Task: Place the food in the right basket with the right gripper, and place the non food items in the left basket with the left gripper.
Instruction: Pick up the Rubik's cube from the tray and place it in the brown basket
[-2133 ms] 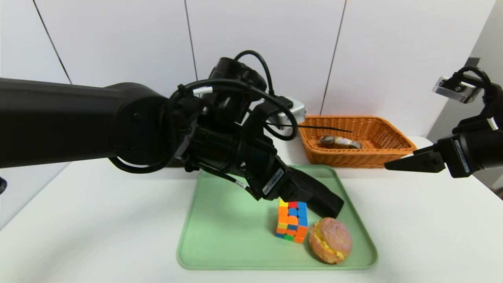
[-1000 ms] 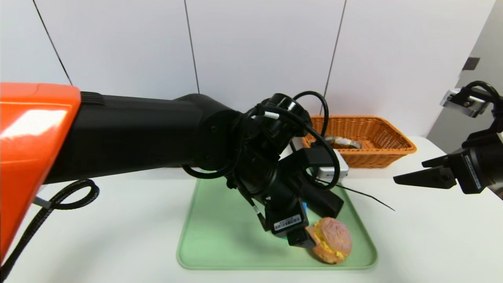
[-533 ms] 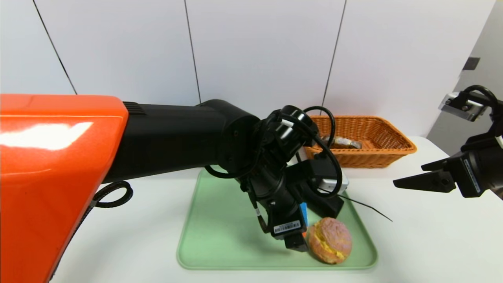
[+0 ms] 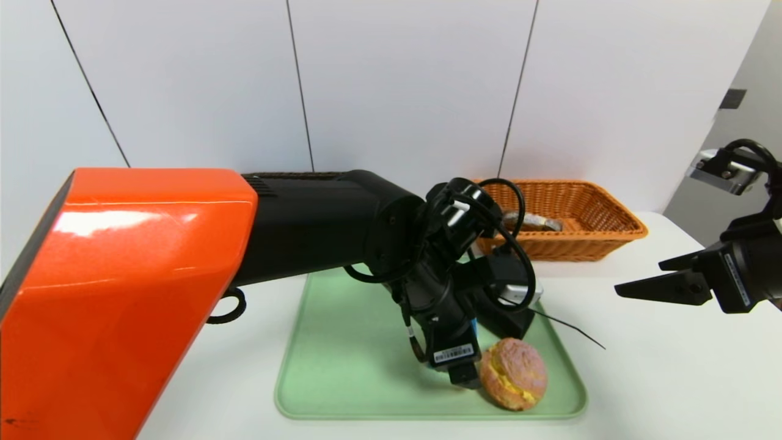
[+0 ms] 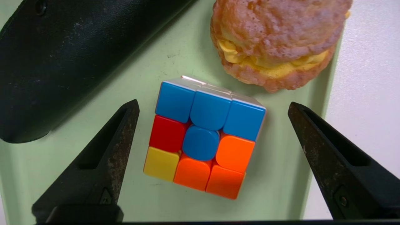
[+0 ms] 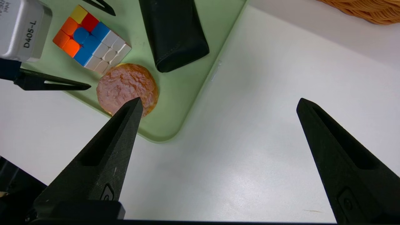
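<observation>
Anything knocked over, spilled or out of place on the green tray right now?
Nothing stands out. The multicoloured puzzle cube, round pinkish-brown bun and long black fabric pouch lie intact on the green tray, with the open left gripper over the cube.

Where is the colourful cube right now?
The cube sits on the green tray, between the open left gripper fingers, with the bun and black pouch beside it.

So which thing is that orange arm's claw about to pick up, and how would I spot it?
Find the green tray on the white table. Near its right end, the open left gripper straddles a puzzle cube, between a black pouch and a cream-filled bun. It is the only multicoloured, squared-off thing there.
</observation>
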Motion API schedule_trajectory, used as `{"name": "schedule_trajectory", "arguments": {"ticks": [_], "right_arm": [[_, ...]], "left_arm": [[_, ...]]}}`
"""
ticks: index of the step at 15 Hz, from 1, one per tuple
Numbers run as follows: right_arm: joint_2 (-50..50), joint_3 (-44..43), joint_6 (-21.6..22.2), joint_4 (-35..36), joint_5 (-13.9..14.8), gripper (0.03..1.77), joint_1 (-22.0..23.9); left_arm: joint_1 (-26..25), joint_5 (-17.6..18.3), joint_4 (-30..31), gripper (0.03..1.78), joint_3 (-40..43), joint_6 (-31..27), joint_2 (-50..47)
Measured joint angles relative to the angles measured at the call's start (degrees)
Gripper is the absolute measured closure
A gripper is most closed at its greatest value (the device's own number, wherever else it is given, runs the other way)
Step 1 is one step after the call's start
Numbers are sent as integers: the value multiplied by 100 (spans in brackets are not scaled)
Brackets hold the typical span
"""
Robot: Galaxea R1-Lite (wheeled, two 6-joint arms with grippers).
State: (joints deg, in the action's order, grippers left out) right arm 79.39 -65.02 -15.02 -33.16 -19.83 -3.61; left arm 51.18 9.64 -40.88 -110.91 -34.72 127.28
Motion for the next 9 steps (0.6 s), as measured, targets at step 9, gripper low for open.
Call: {"name": "schedule_trajectory", "arguments": {"ticks": [9], "right_arm": [[-74,78,-39,4,-22,10,141]], "left_arm": [[-27,-113,-44,12,-59,-9,207]]}}
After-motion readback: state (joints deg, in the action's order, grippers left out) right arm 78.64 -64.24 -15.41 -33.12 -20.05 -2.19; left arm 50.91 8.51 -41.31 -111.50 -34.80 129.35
